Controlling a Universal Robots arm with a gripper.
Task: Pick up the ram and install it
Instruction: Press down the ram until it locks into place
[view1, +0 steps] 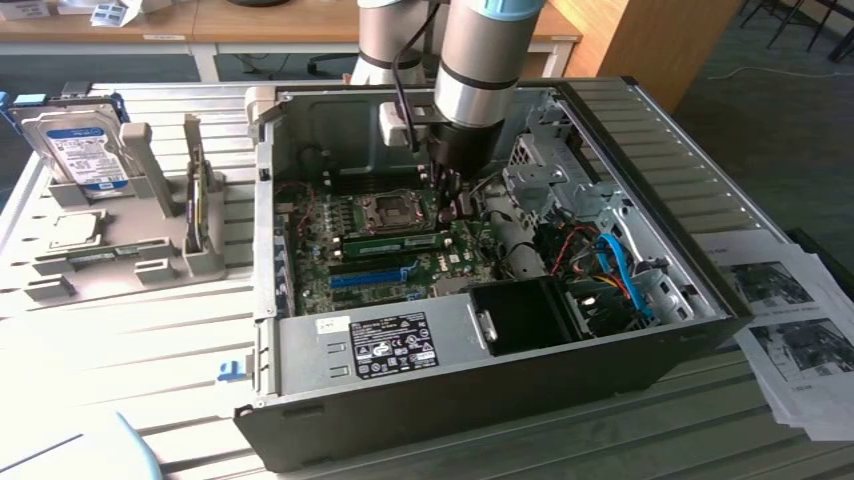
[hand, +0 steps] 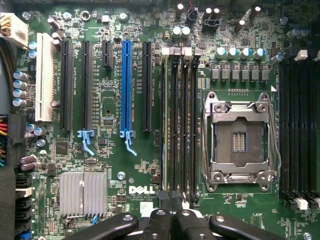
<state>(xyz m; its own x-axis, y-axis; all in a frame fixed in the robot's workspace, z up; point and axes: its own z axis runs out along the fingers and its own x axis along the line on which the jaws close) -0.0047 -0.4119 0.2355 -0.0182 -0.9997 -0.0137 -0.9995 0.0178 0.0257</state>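
Note:
The ram, a green stick with a pale label, stands in a motherboard slot between the processor socket and the blue slot. From the wrist view I see the ram edge-on, in the slot of the middle bank nearest the blue slot. My gripper reaches down into the open case, just above the ram's end on the exterior view's right. Its black fingers are pressed together, and my gripper is shut with nothing between them.
A grey stand on the exterior view's left holds a hard drive and a silver processor chip. Inside the case are the power supply, a black shroud, blue cables and a finned heatsink. Papers lie outside.

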